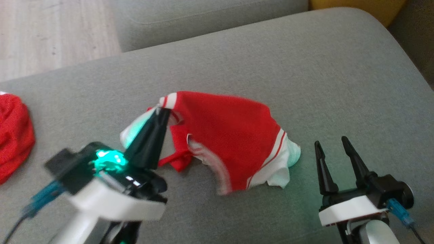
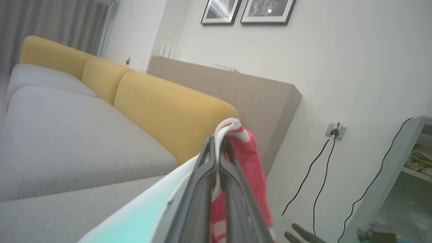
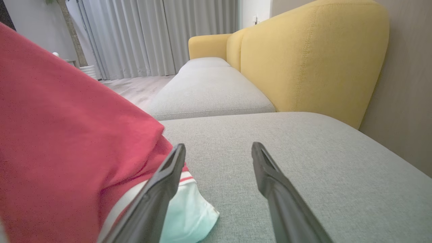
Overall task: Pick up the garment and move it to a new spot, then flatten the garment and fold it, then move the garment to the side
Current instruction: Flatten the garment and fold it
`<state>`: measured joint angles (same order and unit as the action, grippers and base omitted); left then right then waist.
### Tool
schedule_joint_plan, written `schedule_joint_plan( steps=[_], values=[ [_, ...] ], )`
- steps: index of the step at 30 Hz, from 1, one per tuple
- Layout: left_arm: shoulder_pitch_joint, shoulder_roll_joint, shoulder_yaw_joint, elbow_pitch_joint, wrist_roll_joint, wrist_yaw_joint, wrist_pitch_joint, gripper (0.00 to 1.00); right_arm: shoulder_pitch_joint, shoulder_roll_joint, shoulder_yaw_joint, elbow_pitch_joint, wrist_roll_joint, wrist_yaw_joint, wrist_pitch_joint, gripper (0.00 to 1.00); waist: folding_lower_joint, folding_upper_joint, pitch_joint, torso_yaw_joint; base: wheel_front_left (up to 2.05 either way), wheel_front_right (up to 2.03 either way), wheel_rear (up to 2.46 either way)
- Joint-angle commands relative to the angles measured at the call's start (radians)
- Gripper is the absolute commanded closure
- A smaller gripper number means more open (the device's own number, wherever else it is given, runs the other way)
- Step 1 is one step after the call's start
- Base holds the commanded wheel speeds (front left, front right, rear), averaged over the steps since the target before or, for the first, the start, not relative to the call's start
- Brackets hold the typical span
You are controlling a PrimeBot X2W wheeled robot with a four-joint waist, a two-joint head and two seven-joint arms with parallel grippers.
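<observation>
At the near edge of the grey seat cushion (image 1: 305, 84), the right pincer (image 1: 331, 141) hovers released, its two dark fingers spread apart and empty, just beside the garment's white lower right corner. The left pincer (image 1: 162, 110) is clenched on the garment (image 1: 230, 135), gripping its white-striped edge at the left end. In the left wrist view, cloth sticks out above the shut fingertips.

The garment (red, with white trim and stripes) lies rumpled about mid-cushion, with its held end raised. A second red cloth (image 1: 13, 135) sits at the cushion's left edge, well apart.

Past the far edge is another grey cushion (image 3: 209, 91), then pale wooden floor (image 1: 51, 30). Yellow backrests (image 3: 303, 57) run along the sofa's right side. Farther back are grey curtains (image 3: 152, 33), a beige sideboard (image 2: 236, 91), a wall socket (image 2: 334, 131) with black cables, and two framed pictures (image 2: 248, 10) high on the white wall.
</observation>
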<state>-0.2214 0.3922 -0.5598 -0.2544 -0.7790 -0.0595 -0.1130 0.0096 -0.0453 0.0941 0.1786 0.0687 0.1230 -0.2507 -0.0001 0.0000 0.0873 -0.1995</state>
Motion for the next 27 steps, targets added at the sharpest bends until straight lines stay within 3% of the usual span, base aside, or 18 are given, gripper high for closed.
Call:
schedule_joint_plan(
  steps=[1, 7, 14, 20, 27],
  values=[
    [-0.023, 0.044, 0.065, -0.111, -0.013, 0.022, 0.021, 1.00, -0.013, -0.005, 0.018, -0.036, -0.009, 0.008, -0.011, 0.00, 0.0001, 0.0000, -0.015, 0.019, 0.00, 0.00, 0.00],
    [0.052, 0.122, 0.138, -0.419, -0.067, 0.104, 0.098, 1.00, -0.002, -0.005, 0.015, -0.039, -0.009, 0.008, -0.011, 0.00, 0.0001, 0.0000, -0.028, 0.035, 0.00, 0.00, 0.00],
    [0.051, 0.164, 0.206, -0.613, -0.117, 0.161, 0.160, 1.00, 0.005, -0.005, 0.012, -0.039, -0.003, 0.008, -0.011, 0.00, 0.0001, 0.0000, -0.034, 0.031, 0.00, 0.00, 0.00],
    [-0.031, 0.163, 0.217, -0.607, -0.140, 0.202, 0.228, 1.00, -0.021, -0.005, 0.032, -0.040, 0.020, 0.008, -0.011, 0.00, 0.0001, 0.0000, -0.004, -0.008, 0.00, 0.00, 0.00],
    [-0.244, 0.135, 0.155, -0.439, -0.095, 0.199, 0.320, 1.00, -0.068, -0.005, 0.069, -0.052, 0.062, 0.008, -0.011, 0.00, 0.0001, 0.0000, 0.073, -0.094, 0.00, 0.00, 0.00]
  ],
)
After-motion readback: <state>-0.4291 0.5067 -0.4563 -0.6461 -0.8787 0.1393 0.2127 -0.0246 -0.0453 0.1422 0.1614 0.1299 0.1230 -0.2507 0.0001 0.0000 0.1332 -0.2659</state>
